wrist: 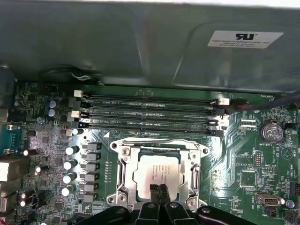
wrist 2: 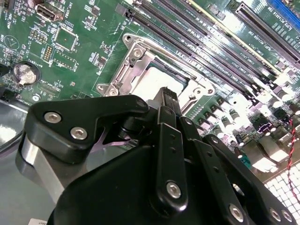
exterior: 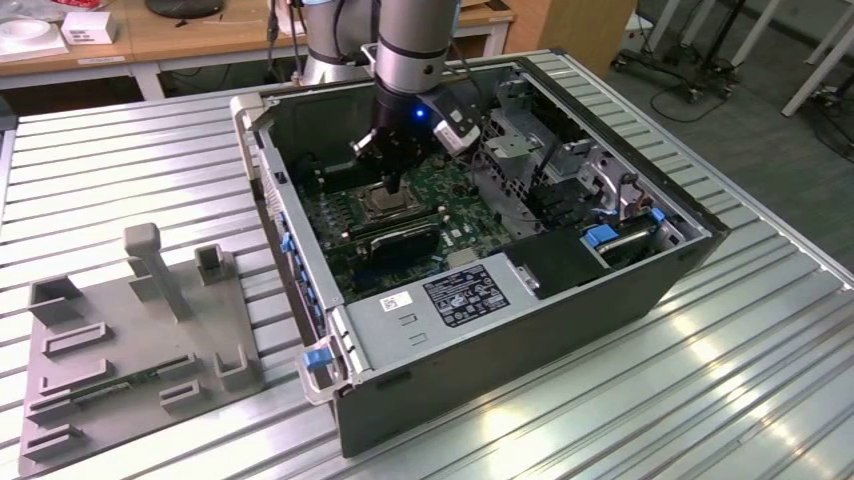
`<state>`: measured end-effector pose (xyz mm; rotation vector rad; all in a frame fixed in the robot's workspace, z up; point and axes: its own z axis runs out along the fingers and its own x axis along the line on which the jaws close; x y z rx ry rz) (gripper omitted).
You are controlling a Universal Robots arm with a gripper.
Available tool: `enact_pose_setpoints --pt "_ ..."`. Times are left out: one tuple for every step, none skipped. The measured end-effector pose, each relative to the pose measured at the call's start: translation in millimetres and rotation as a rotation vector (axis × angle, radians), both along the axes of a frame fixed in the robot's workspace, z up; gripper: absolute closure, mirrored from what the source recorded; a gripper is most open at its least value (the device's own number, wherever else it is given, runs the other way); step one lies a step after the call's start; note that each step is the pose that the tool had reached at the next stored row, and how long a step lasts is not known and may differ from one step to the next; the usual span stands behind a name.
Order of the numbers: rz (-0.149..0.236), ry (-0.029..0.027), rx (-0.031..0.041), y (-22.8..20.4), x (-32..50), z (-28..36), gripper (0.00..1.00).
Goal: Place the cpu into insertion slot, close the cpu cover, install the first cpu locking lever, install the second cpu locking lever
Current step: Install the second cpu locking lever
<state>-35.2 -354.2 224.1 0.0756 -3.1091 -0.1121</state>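
Black end effector (wrist 2: 165, 101), silver screws

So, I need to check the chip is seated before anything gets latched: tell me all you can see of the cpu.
The cpu is a small flat square with a pale silvery, metal-looking top carrying faint print. It lies flat in the insertion slot, framed by the silvery cpu cover, whose window leaves its top exposed. The gripper sits at its near edge, fingertips together; actual contact cannot be told. In the second wrist view it shows as a bright patch beyond the fingers. No tilt is visible.
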Motion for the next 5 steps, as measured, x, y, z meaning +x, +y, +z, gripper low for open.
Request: enact_pose_setpoints --pt "0.0 0.0 0.0 0.0 0.0 0.0 0.89" --pt "0.0 0.0 -0.0001 0.0 0.0 0.4 0.89" --pt "0.0 0.0 0.0 0.0 0.0 0.7 0.89" --pt "0.0 0.0 0.0 0.0 0.0 0.7 0.89" --pt "0.0 0.0 0.0 0.0 0.0 0.7 0.89"
